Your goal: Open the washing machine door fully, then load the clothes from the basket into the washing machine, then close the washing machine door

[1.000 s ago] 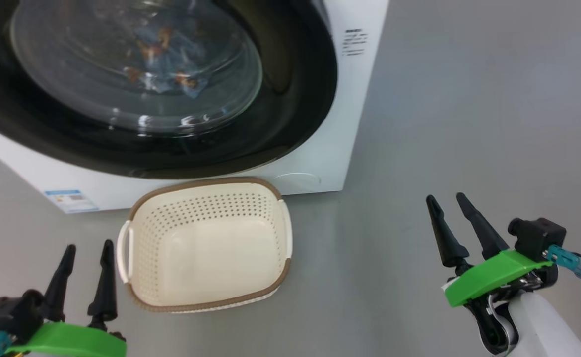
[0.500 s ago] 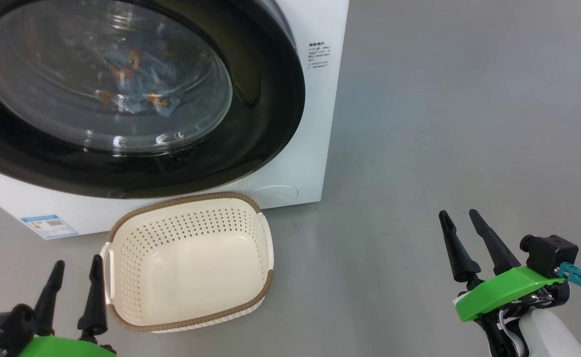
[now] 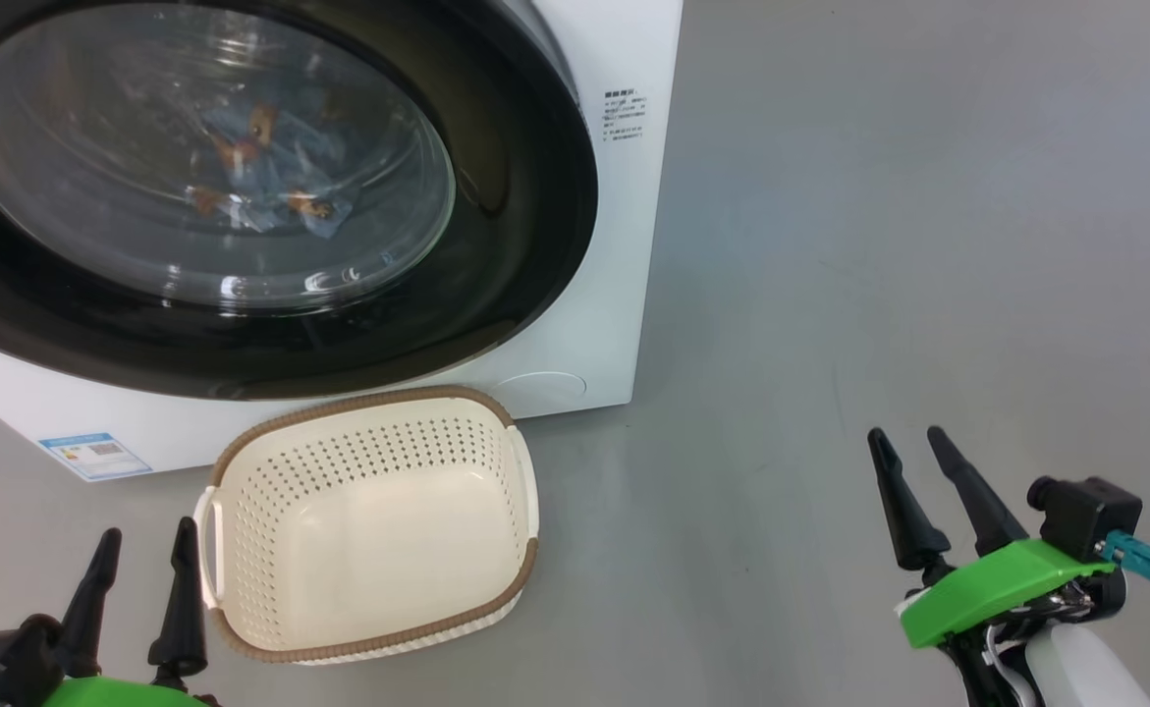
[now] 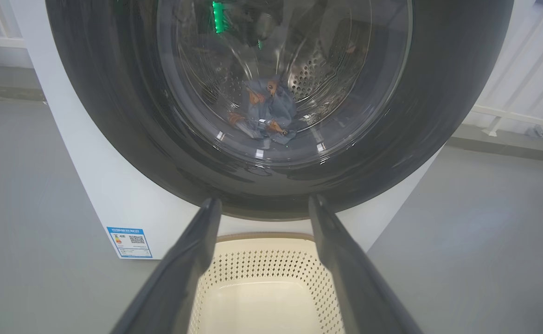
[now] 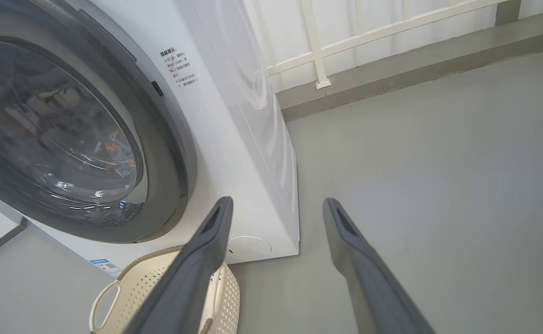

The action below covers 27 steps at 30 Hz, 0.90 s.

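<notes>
The white washing machine point(image 3: 624, 255) stands ahead with its round black washing machine door point(image 3: 516, 255) shut against the front. Through the glass bowl, the blue clothes point(image 3: 260, 177) with orange figures lie inside the drum, also clear in the left wrist view point(image 4: 266, 109). The cream basket point(image 3: 368, 403) sits on the floor just in front of the machine, with nothing in it. My left gripper point(image 3: 146, 535) is open beside the basket's left handle. My right gripper point(image 3: 903, 439) is open over bare floor, well to the right of the basket and holding nothing.
Grey floor point(image 3: 879, 245) spreads wide to the right of the machine. A blue label sticker point(image 3: 93, 455) marks the machine's lower left corner. In the right wrist view a white railing point(image 5: 317, 55) and a low kerb run behind the machine.
The whole head picture has shifted, so the camera moved. Door, basket and clothes keep their places. Both grippers stay open and sit slightly lower in the picture.
</notes>
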Available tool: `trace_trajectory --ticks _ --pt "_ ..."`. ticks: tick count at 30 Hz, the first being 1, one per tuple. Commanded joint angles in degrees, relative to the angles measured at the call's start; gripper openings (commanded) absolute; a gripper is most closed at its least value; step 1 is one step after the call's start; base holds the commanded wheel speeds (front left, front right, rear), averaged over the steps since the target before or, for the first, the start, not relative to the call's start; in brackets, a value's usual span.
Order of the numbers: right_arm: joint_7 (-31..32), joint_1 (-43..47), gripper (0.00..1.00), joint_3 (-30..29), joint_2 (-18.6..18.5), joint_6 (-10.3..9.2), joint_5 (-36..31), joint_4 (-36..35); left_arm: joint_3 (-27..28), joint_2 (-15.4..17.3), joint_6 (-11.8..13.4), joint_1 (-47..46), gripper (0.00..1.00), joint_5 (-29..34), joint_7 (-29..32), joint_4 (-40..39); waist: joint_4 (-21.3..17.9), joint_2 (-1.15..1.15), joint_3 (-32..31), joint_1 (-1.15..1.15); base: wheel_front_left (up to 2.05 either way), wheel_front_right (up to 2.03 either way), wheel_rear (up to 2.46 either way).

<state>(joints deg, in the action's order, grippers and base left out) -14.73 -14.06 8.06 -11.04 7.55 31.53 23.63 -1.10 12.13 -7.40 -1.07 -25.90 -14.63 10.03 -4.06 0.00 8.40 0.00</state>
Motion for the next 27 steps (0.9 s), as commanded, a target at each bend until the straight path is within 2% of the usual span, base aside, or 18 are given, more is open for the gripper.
trace_trajectory --ticks 1,8,9,13,20,23,27 --pt "-0.27 0.50 1.00 0.84 -0.27 -0.06 0.33 -1.36 2.41 1.73 -0.09 -0.78 1.00 0.64 -0.37 -1.19 0.00 0.00 0.01 0.00 0.00 0.00 0.00" --pt "-0.27 0.70 1.00 0.83 -0.26 -0.06 0.36 -1.37 3.08 1.38 -0.09 -0.64 1.00 0.80 -0.37 -0.92 -0.09 0.00 -0.30 0.00 0.00 0.00 0.00" --pt "0.01 0.24 0.00 0.02 0.08 0.00 0.02 0.07 0.78 -0.11 0.00 0.00 0.00 0.37 0.00 0.13 -0.09 0.00 -0.30 0.00 0.00 0.00 0.00" --pt "0.05 1.30 0.00 0.52 0.99 0.00 0.07 2.49 -0.10 -2.15 0.02 0.12 0.00 0.21 0.10 2.55 -0.09 0.00 -0.32 0.00 0.00 0.00 0.00" --pt "1.14 1.85 0.00 -0.21 1.32 0.00 3.56 1.60 0.19 -2.46 0.05 0.09 0.00 -3.65 1.17 2.30 0.15 0.00 -0.90 0.13 0.00 0.00 0.00" --pt "1.61 1.99 0.00 -0.52 1.46 -0.01 5.06 1.39 0.31 -2.59 0.07 -0.08 0.00 -5.29 1.62 2.43 0.25 0.00 -1.02 0.03 0.00 0.00 0.00" --pt "2.24 2.11 0.00 -0.95 1.64 -0.01 7.03 1.07 0.49 -2.76 0.06 -0.35 0.00 -7.46 2.23 2.61 0.38 0.00 -1.22 0.00 0.00 0.00 0.00"
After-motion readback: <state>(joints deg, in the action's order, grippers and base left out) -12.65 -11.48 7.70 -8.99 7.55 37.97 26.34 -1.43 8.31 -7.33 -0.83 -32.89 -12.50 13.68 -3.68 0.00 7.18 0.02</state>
